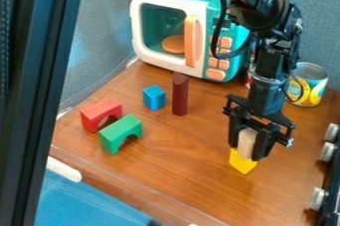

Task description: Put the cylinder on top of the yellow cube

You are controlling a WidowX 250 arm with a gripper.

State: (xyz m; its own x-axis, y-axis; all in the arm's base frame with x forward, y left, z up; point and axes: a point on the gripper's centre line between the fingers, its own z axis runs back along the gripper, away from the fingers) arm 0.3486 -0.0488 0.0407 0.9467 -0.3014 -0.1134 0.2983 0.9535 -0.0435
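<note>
Holding the pale wooden cylinder (246, 142) in the black gripper (246, 149), with a finger on either side of it. Pointing down at the right-hand part of the view, with the cylinder roughly upright. Right under the cylinder, on the wooden table (179, 163), see the yellow cube (241, 163), turned with a corner toward the camera. Hard to tell whether the cylinder is touching the top of the cube (partly behind the fingers, that meeting point).

Further out to the left, across a stretch of wood, find the dark red post (180, 95), standing upright, with the blue cube (154, 98) just beside it. Farther left and closer to the camera, see the green arch (121, 133) and, just beside it, the red arch (101, 113), both resting on their legs.

Behind the gripper to the right, note the can (308, 84) with a yellow and blue label, upright. At the back, see the teal and white toy microwave (199, 1), with its orange handle (191, 41) in front and an orange disc (173, 44) inside. At the right edge, notice silvery knobs (327, 152) in a row on a dark appliance.
</note>
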